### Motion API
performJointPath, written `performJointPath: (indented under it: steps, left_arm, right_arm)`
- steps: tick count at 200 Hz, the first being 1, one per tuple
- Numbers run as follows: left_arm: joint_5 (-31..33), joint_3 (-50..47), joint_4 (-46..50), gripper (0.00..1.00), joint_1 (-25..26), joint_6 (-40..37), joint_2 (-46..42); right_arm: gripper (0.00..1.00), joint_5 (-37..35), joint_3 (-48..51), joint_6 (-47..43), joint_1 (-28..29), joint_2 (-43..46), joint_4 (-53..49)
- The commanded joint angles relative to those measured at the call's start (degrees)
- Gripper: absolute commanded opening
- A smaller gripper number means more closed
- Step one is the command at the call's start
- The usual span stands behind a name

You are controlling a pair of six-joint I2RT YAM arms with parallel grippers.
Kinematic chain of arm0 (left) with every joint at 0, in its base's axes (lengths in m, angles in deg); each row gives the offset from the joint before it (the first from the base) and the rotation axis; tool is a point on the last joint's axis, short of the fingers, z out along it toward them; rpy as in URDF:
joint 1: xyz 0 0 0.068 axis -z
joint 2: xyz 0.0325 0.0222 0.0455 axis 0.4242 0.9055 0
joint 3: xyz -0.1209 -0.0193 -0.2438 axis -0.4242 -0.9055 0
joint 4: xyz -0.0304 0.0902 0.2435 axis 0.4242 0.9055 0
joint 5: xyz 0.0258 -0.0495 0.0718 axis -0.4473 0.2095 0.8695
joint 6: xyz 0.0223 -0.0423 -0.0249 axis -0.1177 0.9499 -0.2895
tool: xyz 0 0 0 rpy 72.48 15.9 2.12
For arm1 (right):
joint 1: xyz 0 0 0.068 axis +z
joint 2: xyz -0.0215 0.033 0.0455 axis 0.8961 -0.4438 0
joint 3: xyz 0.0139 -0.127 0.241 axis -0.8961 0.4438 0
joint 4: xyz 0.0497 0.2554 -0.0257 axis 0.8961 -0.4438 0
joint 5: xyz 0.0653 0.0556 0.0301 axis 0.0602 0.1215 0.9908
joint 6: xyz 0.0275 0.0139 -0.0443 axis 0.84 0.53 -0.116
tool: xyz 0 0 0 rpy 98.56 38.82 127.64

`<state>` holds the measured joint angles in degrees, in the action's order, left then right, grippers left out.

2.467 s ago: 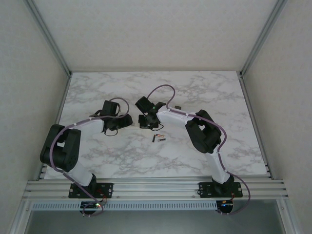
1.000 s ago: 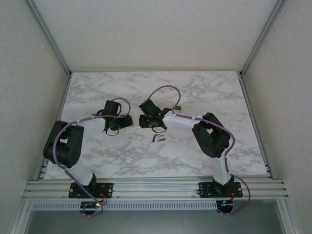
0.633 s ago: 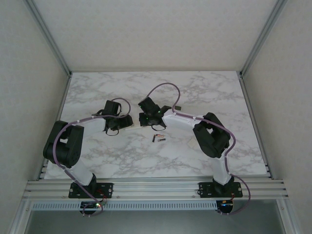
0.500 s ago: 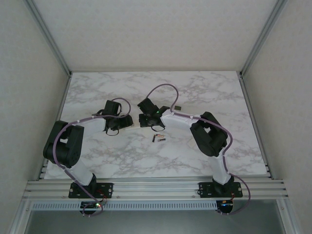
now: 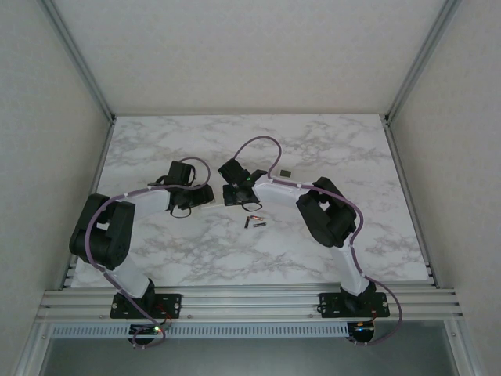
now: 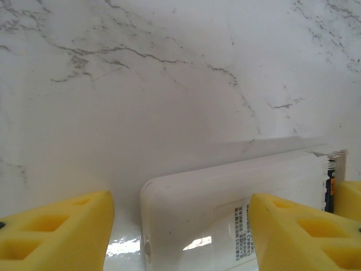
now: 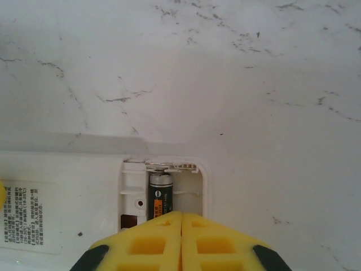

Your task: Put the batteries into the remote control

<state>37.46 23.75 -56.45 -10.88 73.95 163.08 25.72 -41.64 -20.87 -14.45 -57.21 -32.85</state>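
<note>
In right wrist view, battery (image 7: 159, 199) seated in remote (image 7: 62, 180), right gripper (image 7: 181, 215) clenched, left gripper (image 6: 180, 199) parted.

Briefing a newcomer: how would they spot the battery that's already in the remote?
On the marble table lies a white remote, compartment open. One battery sits inside it, at the right pincer's tip; the other batteries lie loose.

The left arm (image 5: 102, 235) folds at its elbow on the left and reaches right toward the middle. The left tool (image 6: 179, 197) points down, its yellow fingers (image 6: 56, 226) set apart. The right arm (image 5: 325, 213) bends left toward it. The right tool (image 7: 181, 214) points down with its fingers pressed together, near the left tool.
</note>
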Motion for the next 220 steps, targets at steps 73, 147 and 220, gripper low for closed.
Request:
performJointPath:
  steps: [73, 147, 220]
  left_arm:
    - [4.39, -0.61, 1.40, 0.88, 1.33, 0.22, -11.07]
    - [4.07, -1.90, 2.38, 0.94, 2.83, -1.39, -20.66]
    - [4.23, -1.94, 3.50, 0.99, 2.87, -1.58, -19.25]
  right_arm:
    - [0.24, -4.00, 16.25, 9.19, 0.25, 24.92, -3.62]
    - [0.26, 2.93, 20.52, 18.02, 2.35, 20.61, -5.01]
    - [0.24, 3.14, 17.65, 18.10, 4.11, 13.23, -4.76]
